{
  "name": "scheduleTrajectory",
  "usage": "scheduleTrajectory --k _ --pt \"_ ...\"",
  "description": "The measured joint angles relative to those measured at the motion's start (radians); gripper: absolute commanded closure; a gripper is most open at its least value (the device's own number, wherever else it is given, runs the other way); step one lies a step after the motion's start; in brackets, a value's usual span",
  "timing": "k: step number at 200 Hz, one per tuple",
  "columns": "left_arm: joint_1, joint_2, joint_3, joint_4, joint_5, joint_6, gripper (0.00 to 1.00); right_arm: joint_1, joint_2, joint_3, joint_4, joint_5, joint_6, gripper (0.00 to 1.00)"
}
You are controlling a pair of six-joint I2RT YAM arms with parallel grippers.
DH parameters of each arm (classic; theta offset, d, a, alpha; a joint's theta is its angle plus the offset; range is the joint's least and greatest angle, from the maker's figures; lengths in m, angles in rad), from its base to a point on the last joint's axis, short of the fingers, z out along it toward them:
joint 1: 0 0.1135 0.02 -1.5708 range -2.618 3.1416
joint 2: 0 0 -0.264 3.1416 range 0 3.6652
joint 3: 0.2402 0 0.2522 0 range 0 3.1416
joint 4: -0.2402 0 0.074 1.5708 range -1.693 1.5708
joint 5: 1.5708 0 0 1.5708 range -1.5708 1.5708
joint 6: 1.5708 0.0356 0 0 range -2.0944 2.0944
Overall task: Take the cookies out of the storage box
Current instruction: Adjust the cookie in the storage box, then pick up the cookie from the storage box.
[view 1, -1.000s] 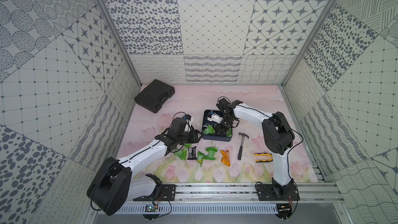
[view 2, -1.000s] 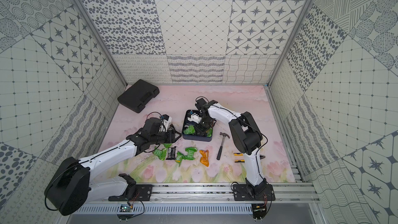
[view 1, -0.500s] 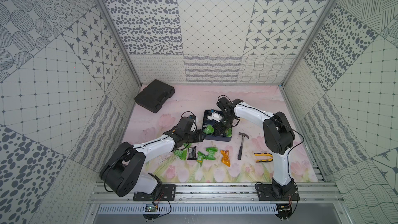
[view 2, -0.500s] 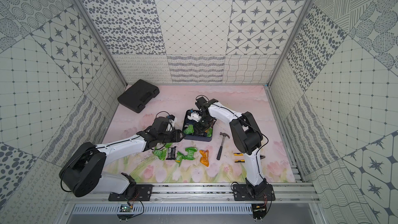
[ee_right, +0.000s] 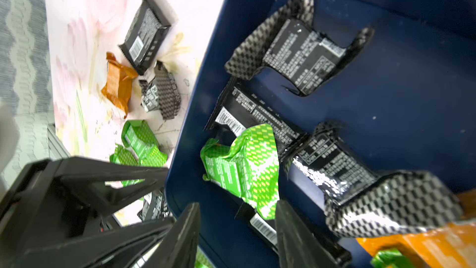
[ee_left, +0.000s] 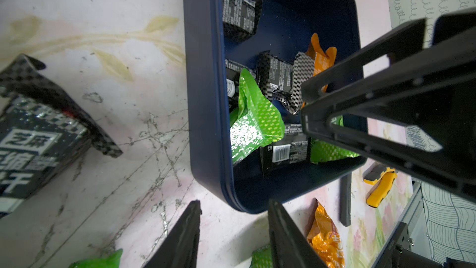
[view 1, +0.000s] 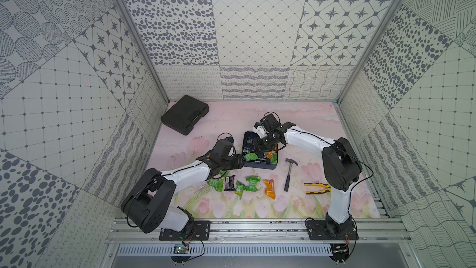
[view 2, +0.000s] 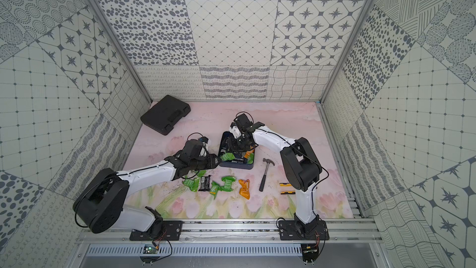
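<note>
Cookies (ee_left: 255, 122) remain in the storage box (ee_left: 206, 86). The left gripper (ee_left: 234, 202) has moved to its near-left corner, part open and empty, while the right gripper (ee_right: 238, 203) widens inside it, also empty, for another pick.

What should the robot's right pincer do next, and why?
Probably lower the right pincer and close on the green cookie packet: its jaws stand open over that packet, which lies on top of black ones in the storage box.

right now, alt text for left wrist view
A storage box holding black, green and orange cookies fills the centre, the right end effector over it. The left end effector is open near its corner; a black packet lies outside.
</note>
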Motion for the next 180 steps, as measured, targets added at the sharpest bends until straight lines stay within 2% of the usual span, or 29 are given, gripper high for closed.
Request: scheduleTrajectory --k 32,96,180 --pt "0.0 0.006 0.003 0.005 -0.006 -0.004 0.55 0.0 0.008 -0.05 0.053 0.006 0.066 0.48" --pt "-0.001 0.024 0.008 0.015 -0.024 -0.022 0.58 0.003 0.019 -0.122 0.127 -0.008 0.101 0.47" --pt "-0.006 0.036 0.018 0.019 -0.026 -0.027 0.61 0.003 0.031 -0.144 0.254 -0.117 0.134 0.77"
